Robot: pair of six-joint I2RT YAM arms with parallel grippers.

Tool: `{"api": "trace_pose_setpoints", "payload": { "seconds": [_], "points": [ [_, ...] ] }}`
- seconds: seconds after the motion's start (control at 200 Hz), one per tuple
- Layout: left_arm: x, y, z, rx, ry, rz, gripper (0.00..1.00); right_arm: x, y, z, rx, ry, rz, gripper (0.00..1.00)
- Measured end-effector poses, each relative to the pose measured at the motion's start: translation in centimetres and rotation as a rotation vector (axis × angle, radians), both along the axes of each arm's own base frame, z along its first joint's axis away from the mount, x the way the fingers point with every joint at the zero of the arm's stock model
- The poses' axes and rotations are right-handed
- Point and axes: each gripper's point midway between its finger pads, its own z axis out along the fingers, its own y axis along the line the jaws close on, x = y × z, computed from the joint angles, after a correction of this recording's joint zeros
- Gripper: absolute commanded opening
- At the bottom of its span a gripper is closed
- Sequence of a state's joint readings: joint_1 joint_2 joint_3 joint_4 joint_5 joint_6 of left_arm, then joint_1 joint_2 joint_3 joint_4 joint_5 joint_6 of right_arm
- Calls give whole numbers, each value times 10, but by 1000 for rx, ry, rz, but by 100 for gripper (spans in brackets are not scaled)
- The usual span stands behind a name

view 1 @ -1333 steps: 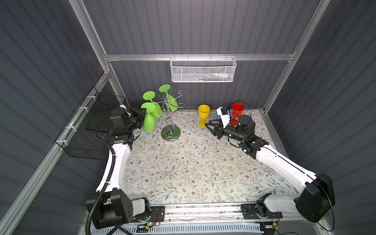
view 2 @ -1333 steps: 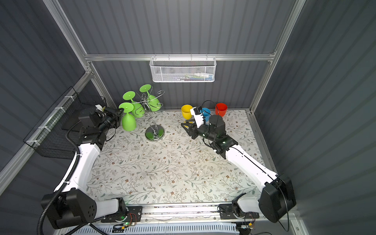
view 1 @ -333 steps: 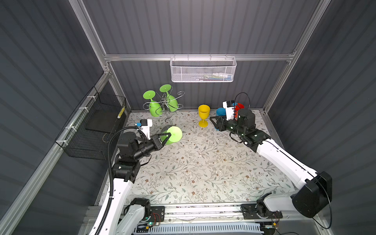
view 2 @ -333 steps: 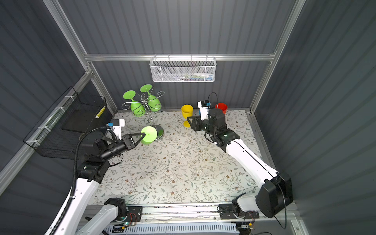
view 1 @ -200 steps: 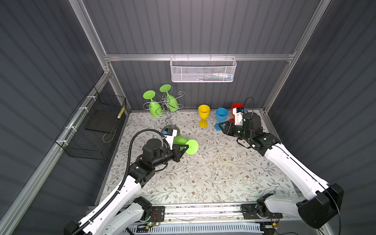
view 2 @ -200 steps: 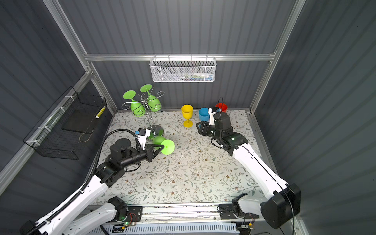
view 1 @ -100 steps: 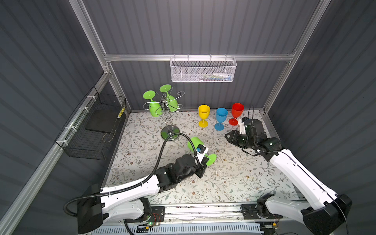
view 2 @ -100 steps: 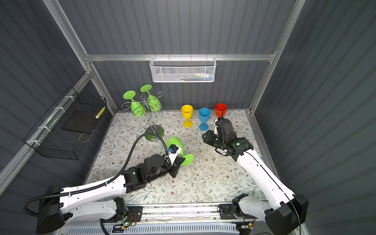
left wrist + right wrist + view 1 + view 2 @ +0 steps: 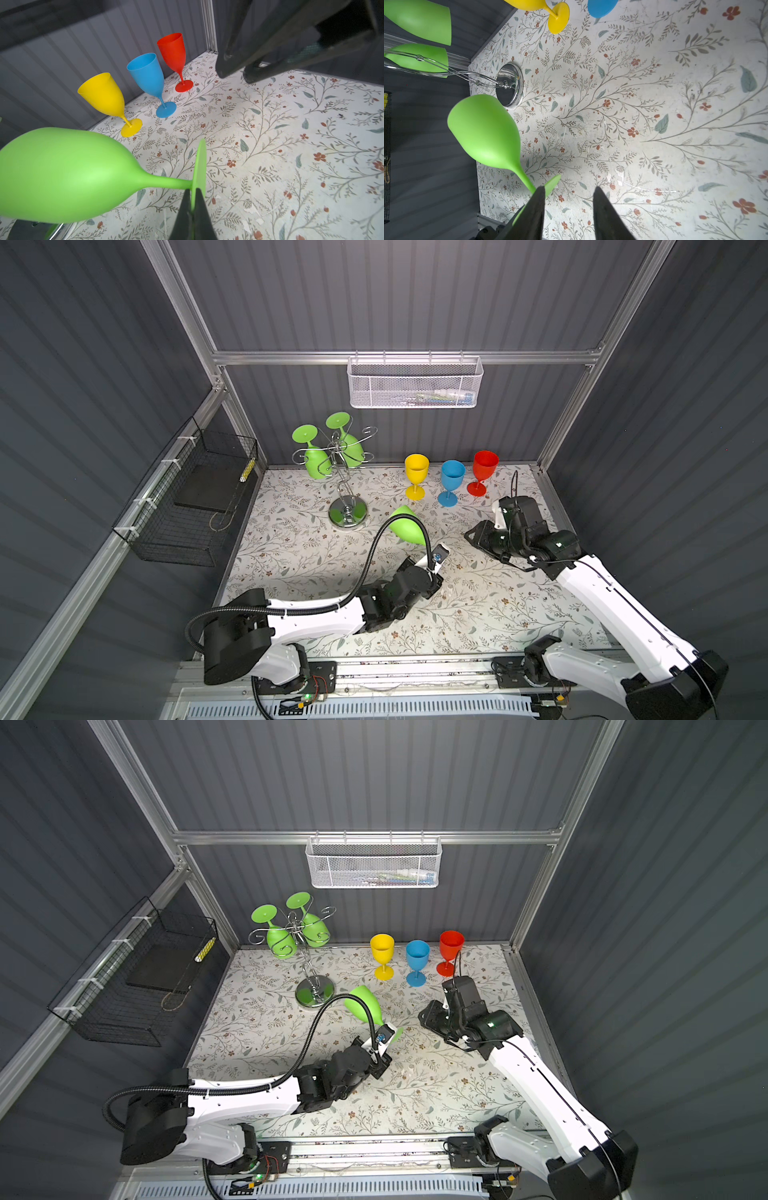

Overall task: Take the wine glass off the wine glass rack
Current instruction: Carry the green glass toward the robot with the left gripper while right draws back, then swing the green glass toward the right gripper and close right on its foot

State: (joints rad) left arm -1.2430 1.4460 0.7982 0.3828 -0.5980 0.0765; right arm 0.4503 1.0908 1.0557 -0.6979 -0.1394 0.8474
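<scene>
Top view, wine glass (image 9: 407, 533), items (image 9: 442, 396) in basket (image 9: 374, 389)

wine glass (image 9: 62, 174) — rim cut off by edge

No text, label, brand, number or sign is being shown legibly in any view. Coloured printing is being carried only by the packets (image 9: 444, 396) lying in the white mesh basket (image 9: 374, 385) (far too small and blurred to be read).
</scene>
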Motion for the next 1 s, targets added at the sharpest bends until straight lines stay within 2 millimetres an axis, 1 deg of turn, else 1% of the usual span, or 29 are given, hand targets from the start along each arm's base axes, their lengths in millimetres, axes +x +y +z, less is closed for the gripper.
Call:
{"api": "trace_pose_setpoints", "payload": {
  "seconds": [0.235, 0.395, 0.545, 0.705, 1.001],
  "points": [
    [4, -17, 5, 0, -49, -1, 0, -10, 10, -10, 24, 45, 11, 40],
    [4, -30, 0, 23, -68, -9, 0, -11, 11, -17, 41, 70, -12, 40],
    [3, -37, -4, 47, -78, -16, 0, -9, 10, -14, 60, 65, -39, 40],
    [2, -41, -1, 46, -100, -15, 0, -8, 11, -8, 93, 51, -59, 39],
    [-2, -51, 4, 54, -163, -15, 0, -8, 12, -14, 119, 82, -95, 32]
  ]
}}
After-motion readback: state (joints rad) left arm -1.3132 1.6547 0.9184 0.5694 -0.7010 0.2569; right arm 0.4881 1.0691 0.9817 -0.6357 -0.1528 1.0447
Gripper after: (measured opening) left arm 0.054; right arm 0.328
